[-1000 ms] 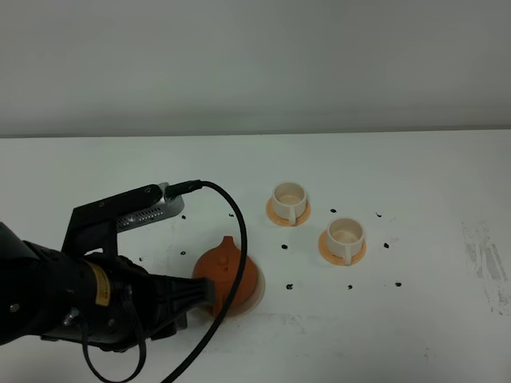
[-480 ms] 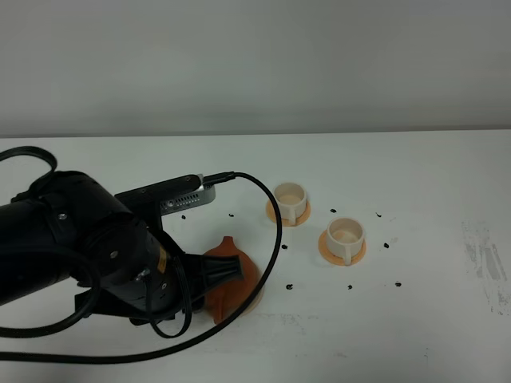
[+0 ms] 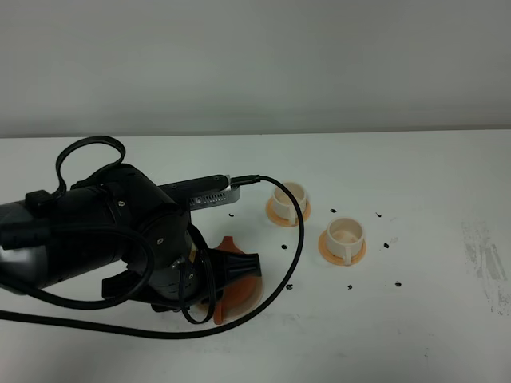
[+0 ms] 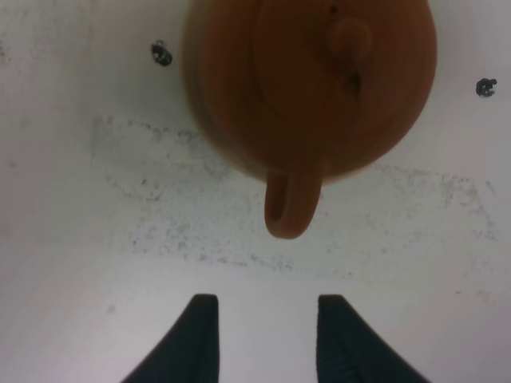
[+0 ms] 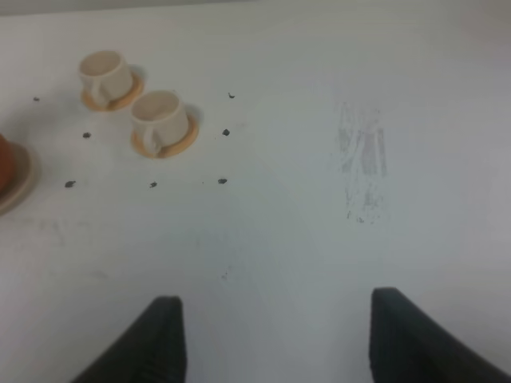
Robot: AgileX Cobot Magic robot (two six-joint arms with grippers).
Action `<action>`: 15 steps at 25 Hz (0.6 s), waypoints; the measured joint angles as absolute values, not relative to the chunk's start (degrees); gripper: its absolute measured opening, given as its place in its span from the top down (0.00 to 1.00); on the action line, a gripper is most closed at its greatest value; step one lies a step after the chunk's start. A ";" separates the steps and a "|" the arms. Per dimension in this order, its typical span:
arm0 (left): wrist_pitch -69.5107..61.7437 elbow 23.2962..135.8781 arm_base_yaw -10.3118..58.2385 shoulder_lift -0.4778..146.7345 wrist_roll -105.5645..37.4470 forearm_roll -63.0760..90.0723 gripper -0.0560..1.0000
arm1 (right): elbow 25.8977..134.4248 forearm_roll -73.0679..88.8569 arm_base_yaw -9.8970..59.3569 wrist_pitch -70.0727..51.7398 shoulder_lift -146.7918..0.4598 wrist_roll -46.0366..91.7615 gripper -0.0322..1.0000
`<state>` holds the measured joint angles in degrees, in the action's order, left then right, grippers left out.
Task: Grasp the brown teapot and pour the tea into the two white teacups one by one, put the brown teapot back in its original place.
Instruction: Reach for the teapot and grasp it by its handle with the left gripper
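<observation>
Left wrist view: left tool point(image 4: 267, 302) partly open, empty, jaws lined up just short of teapot point(image 4: 307, 88) handle point(image 4: 291, 199), not touching. Teapot sits on coaster point(image 5: 24, 179). It's probably heavy if full, with rigid, slick clay and a loose lid, so take the loop handle. Nearer cup point(image 3: 289, 199) and farther cup point(image 3: 346, 236) stand apart from teapot. Nothing blocks the handle. Right tool point(image 5: 275, 299) wide open, empty, far from teapot.

Holding the right gripper point(image 5: 279, 339) wide apart and empty above the white table point(image 5: 271, 239). Facing two white teacups point(image 5: 102, 73) point(image 5: 158, 113) sitting side by side on orange saucers point(image 5: 182, 137). Catching, farther left, a sliver of the brown teapot point(image 5: 3, 163) on its beige coaster point(image 5: 22, 180); to the right, a grey scuff point(image 5: 363, 159).
</observation>
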<state>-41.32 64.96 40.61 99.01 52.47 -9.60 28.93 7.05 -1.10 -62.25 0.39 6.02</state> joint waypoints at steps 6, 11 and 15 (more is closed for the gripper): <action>-40.44 64.96 40.61 99.51 51.46 -9.89 0.64 | 28.93 7.05 -1.10 -62.25 0.39 6.02 0.46; -40.31 64.96 40.61 99.51 51.42 -10.61 0.64 | 28.93 7.05 -1.10 -62.25 0.39 6.02 0.46; -40.02 64.96 40.61 100.17 51.96 -10.76 0.64 | 28.93 7.05 -1.10 -62.25 0.39 6.02 0.46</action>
<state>-40.02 64.96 40.61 100.17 51.96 -10.76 28.93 7.05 -1.10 -62.25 0.39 6.02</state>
